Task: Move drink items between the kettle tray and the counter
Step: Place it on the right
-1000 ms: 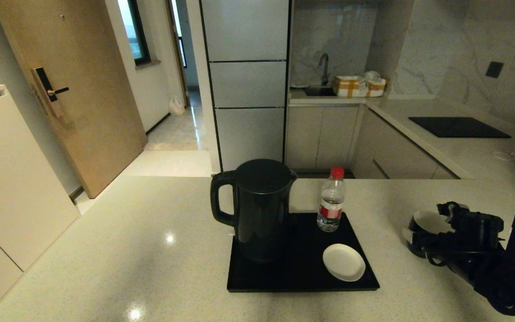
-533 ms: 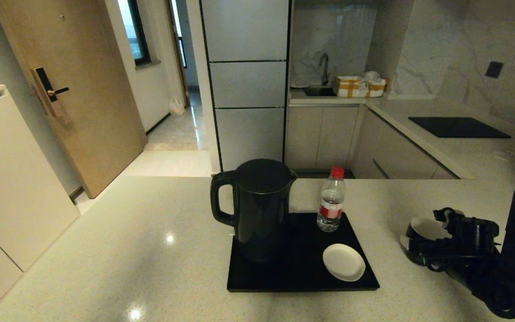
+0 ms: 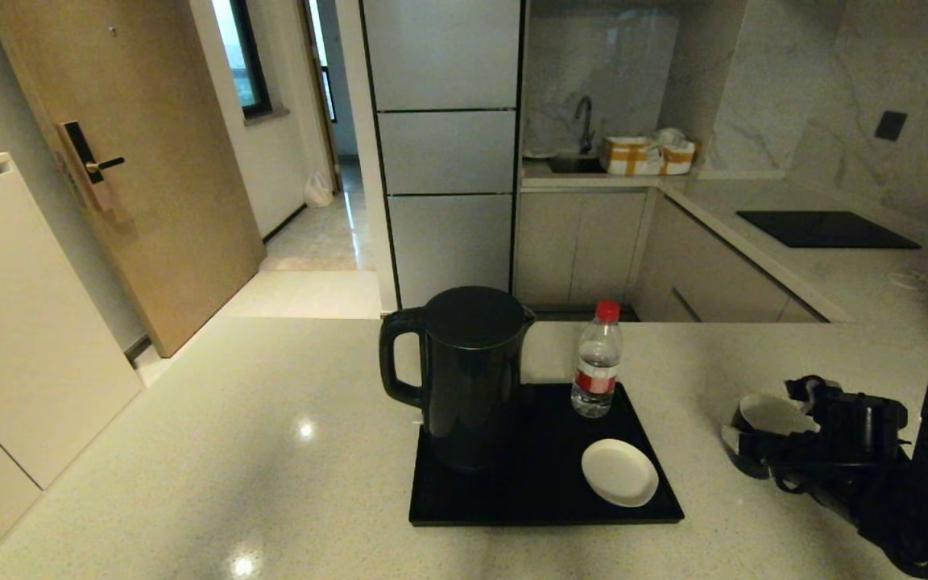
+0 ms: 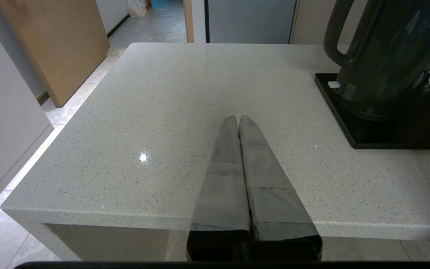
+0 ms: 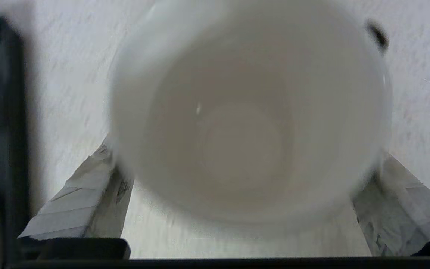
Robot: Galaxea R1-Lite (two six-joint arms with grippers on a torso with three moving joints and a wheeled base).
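The tall black kettle [image 3: 464,374] stands on the left of the black kettle tray [image 3: 540,495]. At the tray's far right corner stands the red-capped bottle [image 3: 596,372]. The black cup, white inside [image 3: 766,415], is right of the tray, standing on the counter [image 3: 190,451]. My right gripper [image 3: 786,435] comes in from the right and is open around the cup. The cup [image 5: 248,112] fills the right wrist view, with a finger [image 5: 88,198] at each side. My left gripper [image 4: 237,118] is shut and empty, parked over the counter's near edge, left of the kettle [image 4: 386,56].
A small white saucer [image 3: 619,472] lies on the tray's near right part. A black cooktop panel [image 3: 826,229] is set in the far right counter. A sink with boxes [image 3: 645,155] is at the back. The counter's left edge drops to the floor.
The right gripper sank with the cup from slightly higher down to counter level, then shifted a little. The kettle, bottle, saucer and left arm did not move.
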